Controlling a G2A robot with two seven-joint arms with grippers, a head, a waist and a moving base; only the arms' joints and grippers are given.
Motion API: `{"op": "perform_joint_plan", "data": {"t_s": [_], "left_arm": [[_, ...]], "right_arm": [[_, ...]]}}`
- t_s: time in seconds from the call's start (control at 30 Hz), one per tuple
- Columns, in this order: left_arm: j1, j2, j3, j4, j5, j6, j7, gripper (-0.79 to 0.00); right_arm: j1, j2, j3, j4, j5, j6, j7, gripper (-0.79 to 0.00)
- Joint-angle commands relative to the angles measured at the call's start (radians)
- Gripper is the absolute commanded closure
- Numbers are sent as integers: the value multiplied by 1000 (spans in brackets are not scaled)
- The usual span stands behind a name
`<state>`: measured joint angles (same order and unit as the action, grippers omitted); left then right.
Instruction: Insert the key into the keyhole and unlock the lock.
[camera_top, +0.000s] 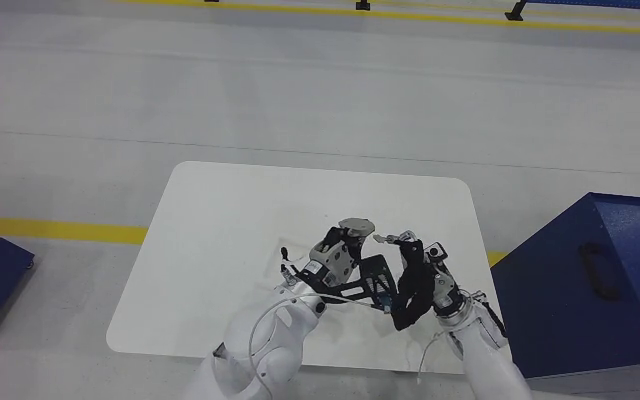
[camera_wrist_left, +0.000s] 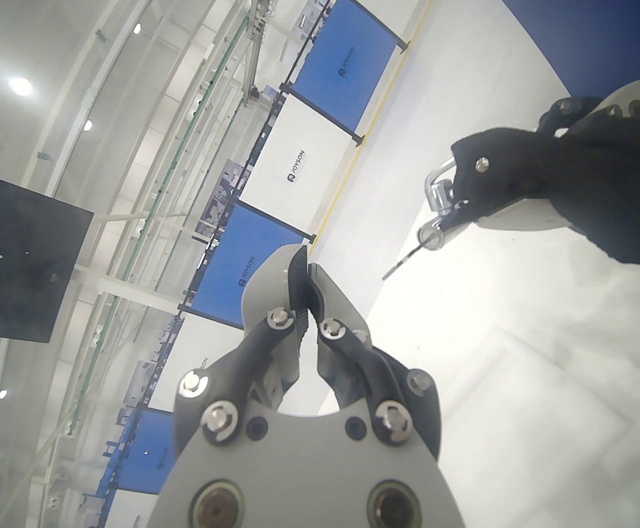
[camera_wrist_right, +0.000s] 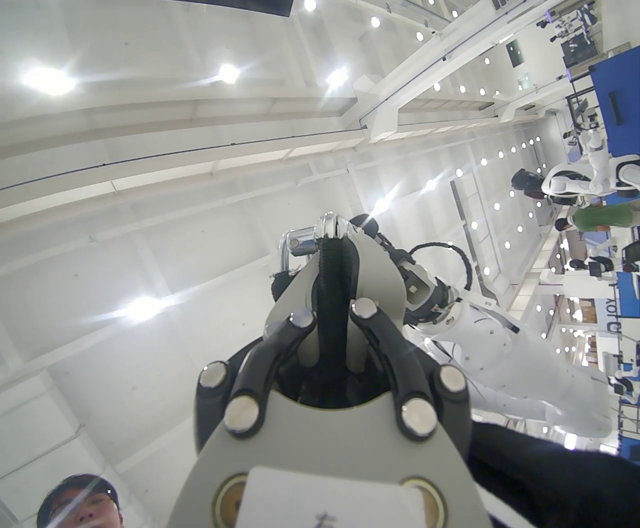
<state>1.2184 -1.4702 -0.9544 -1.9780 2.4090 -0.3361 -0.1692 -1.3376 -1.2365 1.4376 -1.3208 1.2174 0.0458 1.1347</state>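
Note:
My right gripper (camera_wrist_right: 332, 234) is shut on a small silver padlock (camera_wrist_right: 291, 248), held up above the white table (camera_top: 220, 250). In the left wrist view the padlock (camera_wrist_left: 438, 193) shows its curved shackle beside the black-covered right gripper (camera_wrist_left: 462, 200). A thin key (camera_wrist_left: 404, 260) sticks out of the lock's round end, pointing away from that gripper. My left gripper (camera_wrist_left: 301, 263) is shut with nothing between its pads, a short way from the key's free end. From above, the left gripper (camera_top: 352, 230) and the right gripper (camera_top: 400, 240) sit close together over the table's near middle.
A large blue box (camera_top: 580, 285) stands right of the table, close to my right arm. Another blue object (camera_top: 10, 268) sits at the far left edge. The table's far half and left side are bare. Grey floor with yellow lines surrounds it.

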Motion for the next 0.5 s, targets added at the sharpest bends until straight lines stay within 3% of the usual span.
{"op": "perform_joint_plan", "data": {"t_s": [0.0,0.23,0.33,0.47], "left_arm": [[0,0,0,0,2,0,0,-785],[0,0,0,0,2,0,0,-785],[12,-6,-54,-10,-240,-76,-26,-785],[0,-19,-166,-27,-717,-172,-157,-785]], "right_arm": [[1,-1,4,3,21,5,-20,0],[-2,0,9,-15,-3,-11,-36,0],[-14,2,20,-38,-18,-43,-15,0],[-22,5,46,-56,-35,-102,33,0]]}}
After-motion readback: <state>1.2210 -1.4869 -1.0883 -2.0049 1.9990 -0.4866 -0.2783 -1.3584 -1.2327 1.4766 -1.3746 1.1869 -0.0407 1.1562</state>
